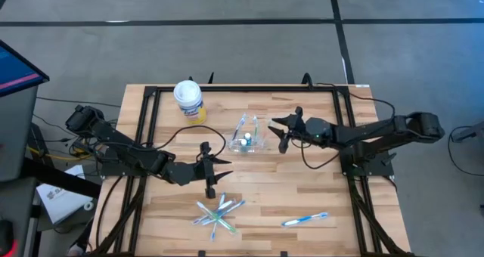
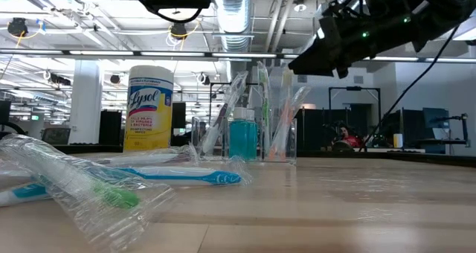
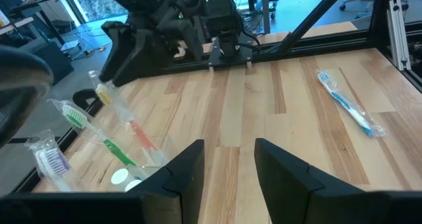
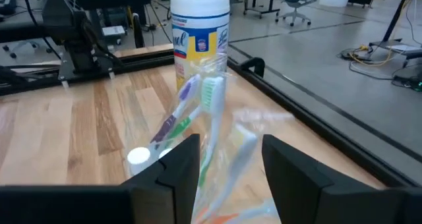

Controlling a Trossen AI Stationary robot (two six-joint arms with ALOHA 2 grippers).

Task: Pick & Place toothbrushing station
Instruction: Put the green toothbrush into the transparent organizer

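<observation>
The small clear cup (image 1: 248,142) stands upright on its base mid-table, holding several wrapped toothbrushes (image 4: 210,99) and a teal bottle (image 2: 242,138). My right gripper (image 1: 283,136) hovers open just right of the cup. In the right wrist view its fingers stand on either side of the brushes' wrappers (image 4: 232,151), apart from them. My left gripper (image 1: 211,171) hangs open to the cup's near left with nothing between its fingers (image 3: 188,174). A pile of wrapped toothbrushes (image 1: 218,212) and a single blue one (image 1: 305,220) lie flat near the front edge.
A white tub with a yellow label (image 1: 189,100) stands at the far left of the table. A black frame (image 1: 344,109) runs along the table's sides and far edge. Bare wood lies between the cup and the blue toothbrush.
</observation>
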